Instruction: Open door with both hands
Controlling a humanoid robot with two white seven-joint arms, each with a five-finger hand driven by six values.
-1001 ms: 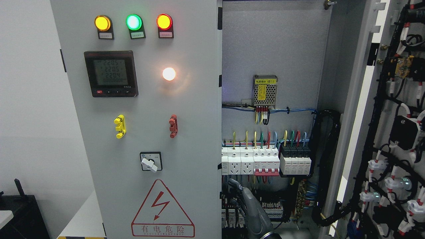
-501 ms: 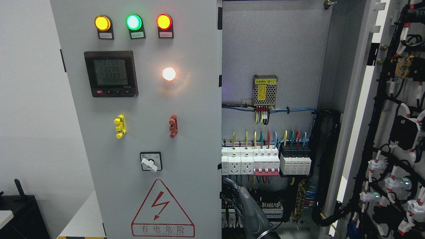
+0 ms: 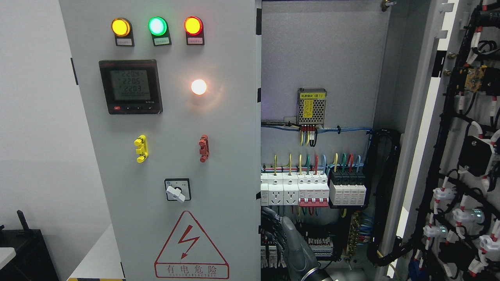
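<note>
The grey left door (image 3: 175, 117) of the electrical cabinet stands closed, carrying indicator lamps, a meter and a warning triangle. The right door (image 3: 465, 156) is swung wide open at the picture's right, its wired inner face showing. My right hand (image 3: 273, 226), dark grey, rises from the bottom edge just right of the middle, in front of the cabinet's lower terminals. Its fingers (image 3: 268, 214) are stretched up and left, open, with the tips right beside the left door's free edge (image 3: 259, 218). I cannot tell whether they touch it. The left hand is out of view.
Inside the cabinet (image 3: 320, 58) are white breakers (image 3: 297, 189), coloured wires and a small power supply (image 3: 311, 106). A black cable bundle (image 3: 384, 195) runs down the right side. A dark box (image 3: 23, 253) stands at the lower left by the white wall.
My right hand has crept a little to the left, bringing its fingertips closer to the left door's edge. Both doors stand as before.
</note>
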